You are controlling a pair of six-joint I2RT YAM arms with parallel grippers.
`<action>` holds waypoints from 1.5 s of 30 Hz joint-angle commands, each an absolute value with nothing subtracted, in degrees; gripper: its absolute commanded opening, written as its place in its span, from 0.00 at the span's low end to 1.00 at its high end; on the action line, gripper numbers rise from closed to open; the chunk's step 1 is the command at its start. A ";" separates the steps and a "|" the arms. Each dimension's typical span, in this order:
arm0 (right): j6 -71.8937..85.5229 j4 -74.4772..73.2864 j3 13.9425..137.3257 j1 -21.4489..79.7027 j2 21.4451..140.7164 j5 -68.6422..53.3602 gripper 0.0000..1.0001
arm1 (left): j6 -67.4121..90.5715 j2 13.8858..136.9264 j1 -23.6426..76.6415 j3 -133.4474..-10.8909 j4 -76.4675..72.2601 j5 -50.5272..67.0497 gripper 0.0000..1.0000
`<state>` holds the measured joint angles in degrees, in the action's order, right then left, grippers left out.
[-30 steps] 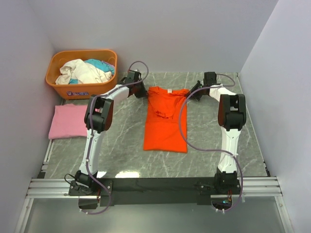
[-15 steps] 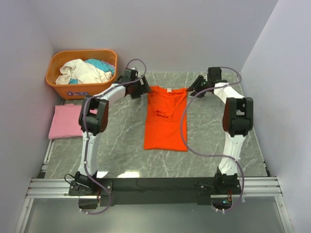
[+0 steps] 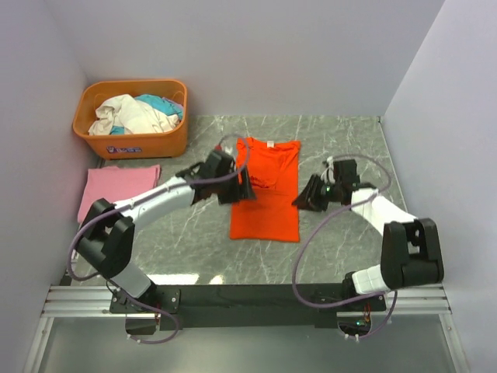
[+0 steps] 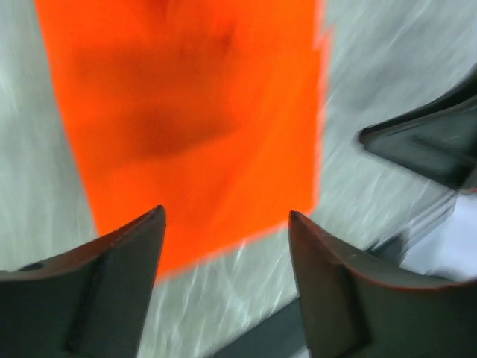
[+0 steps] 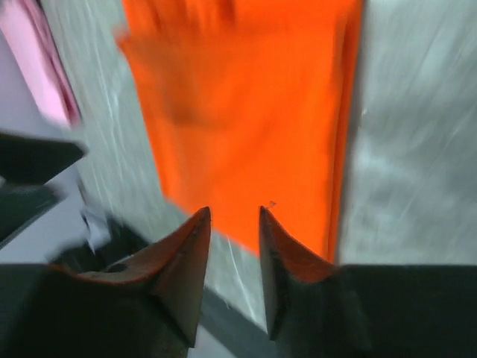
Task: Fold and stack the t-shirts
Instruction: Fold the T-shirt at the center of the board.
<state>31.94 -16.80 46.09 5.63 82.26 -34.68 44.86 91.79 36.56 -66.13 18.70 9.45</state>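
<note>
The orange-red t-shirt (image 3: 264, 194) lies flat mid-table as a long narrow strip, sleeves folded in, collar at the far end. It fills both wrist views (image 4: 186, 112) (image 5: 246, 104). My left gripper (image 3: 238, 189) hovers over its left edge, open and empty (image 4: 226, 212). Beside the shirt's right edge hangs my right gripper (image 3: 305, 199), its jaws a narrow gap apart with nothing between them (image 5: 233, 209). Both wrist views are motion-blurred. The light pink t-shirt (image 3: 116, 190) lies folded at the table's left edge, also visible in the right wrist view (image 5: 48, 67).
An orange plastic basket (image 3: 167, 141) holding crumpled laundry stands at the back left corner. Walls close in the table on the left, back and right. The black rail with both arm bases (image 3: 248, 299) runs along the near edge.
Both grippers let go of the shirt's collar end, opened, and swung toward the near side; they now flank the shirt's middle. The shirt lies where it was.
</note>
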 commanded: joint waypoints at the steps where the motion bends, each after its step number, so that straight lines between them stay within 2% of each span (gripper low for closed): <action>1: 27.52 -16.26 39.65 8.33 75.25 -41.83 0.35 | 49.56 87.64 39.71 -57.32 21.45 10.54 0.67; 3: 26.90 -16.43 36.41 10.01 73.22 -40.52 0.31 | 51.67 84.74 40.69 -52.22 20.31 10.98 0.56; 4: 26.37 -16.26 35.60 11.06 73.30 -40.34 0.27 | 52.20 83.68 40.78 -50.90 18.74 11.25 0.53; 6: 26.37 -16.08 34.20 11.42 74.96 -40.78 0.25 | 53.17 83.58 40.87 -48.35 17.85 11.77 0.46; 8: 26.80 -16.43 33.93 11.51 76.98 -39.82 0.22 | 52.65 85.07 40.78 -48.08 17.84 10.82 0.46; 10: 26.81 -17.22 34.01 11.51 78.04 -37.71 0.18 | 52.82 87.70 40.87 -49.30 19.24 8.19 0.39; 18: 26.19 -21.44 32.70 11.43 83.67 -31.65 0.15 | 55.10 90.88 40.87 -48.17 24.68 5.10 0.33; 23: 27.42 -21.88 32.08 11.34 81.05 -27.51 0.15 | 56.60 88.26 40.87 -47.11 27.51 2.64 0.33; 26: 28.30 -23.63 33.91 11.42 73.95 -25.15 0.21 | 57.83 83.87 40.96 -47.89 29.52 1.41 0.43; 27: 28.47 -24.69 34.71 11.51 72.09 -24.01 0.26 | 58.18 82.72 40.96 -48.34 30.40 0.19 0.53; 29: 28.56 -28.10 36.99 11.78 67.35 -19.81 0.33 | 59.06 80.43 41.48 -49.74 32.60 -2.35 0.62; 30: 28.74 -29.17 37.61 11.95 66.11 -18.56 0.39 | 59.41 80.07 41.57 -50.09 33.04 -3.76 0.70; 31: 28.91 -30.05 38.23 12.21 64.88 -17.07 0.42 | 59.59 80.07 41.83 -50.45 33.22 -4.21 0.71; 32: 29.18 -30.93 38.75 12.74 63.21 -15.75 0.45 | 60.20 80.33 41.84 -50.71 33.31 -4.57 0.70; 33: 29.79 -32.59 39.46 13.09 62.58 -12.95 0.51 | 60.64 80.77 41.92 -50.89 33.57 -4.83 0.65; 36: 31.11 -35.41 40.43 15.02 61.17 -8.63 0.56 | 61.96 82.44 43.06 -52.11 34.18 -7.02 0.58; 45: 36.91 -36.21 38.67 22.14 61.08 -3.78 0.56 | 61.52 91.66 47.02 -57.48 35.33 -7.91 0.53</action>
<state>33.87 -35.44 38.96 20.49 61.43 -7.62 61.19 89.43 45.87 -54.74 34.33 -6.46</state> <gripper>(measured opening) 0.561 0.527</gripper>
